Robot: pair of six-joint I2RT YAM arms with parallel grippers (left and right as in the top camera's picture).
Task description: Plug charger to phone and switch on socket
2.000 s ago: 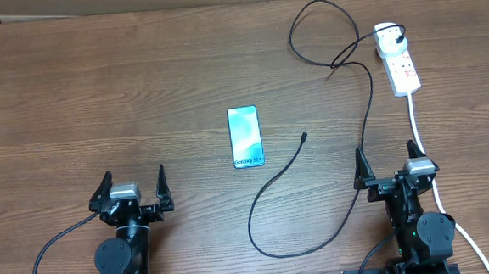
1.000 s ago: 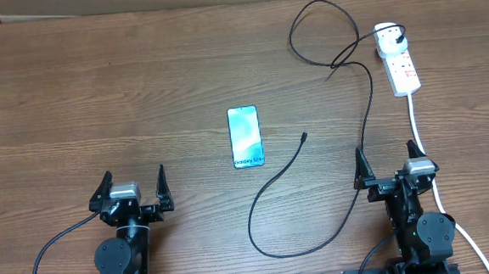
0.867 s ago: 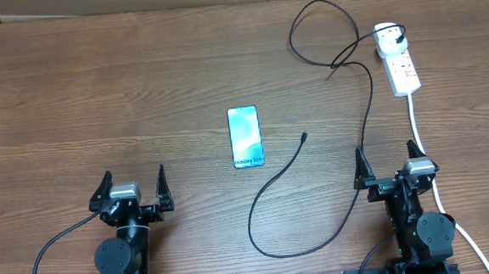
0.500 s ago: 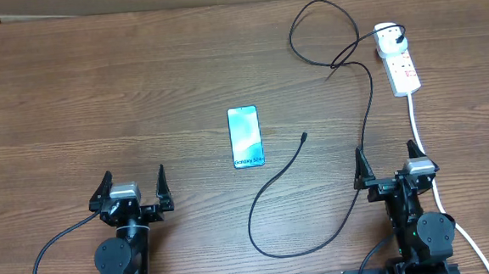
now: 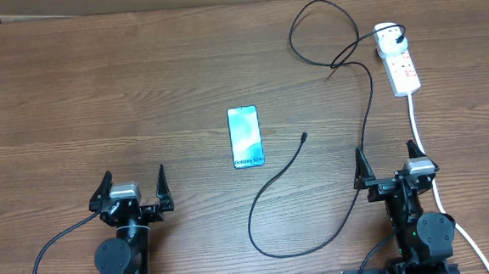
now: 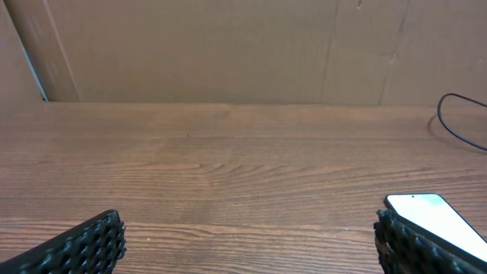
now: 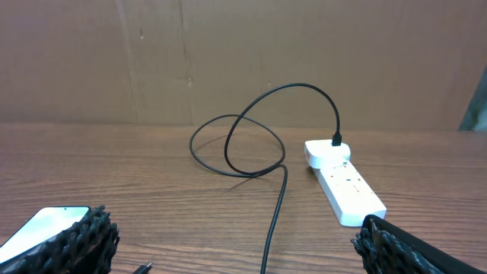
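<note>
You see phone point(image 5: 245, 137) flat, screen up, mid-worktop point(image 5: 97, 95), nearer near edge. Power strip point(image 5: 402, 69) lies by far right corner, white plug head point(image 5: 385, 36) seated in its far end. Black charger cable point(image 5: 367, 104) loops from plug, runs toward near edge, curls back. Connector tip point(image 5: 304, 136) rests right of phone, apart from it. Your left gripper point(image 5: 134, 182) and right gripper point(image 5: 384, 158) sit at near edge, fingers spread wide, holding nothing. Nothing has moved since earlier frames.
</note>
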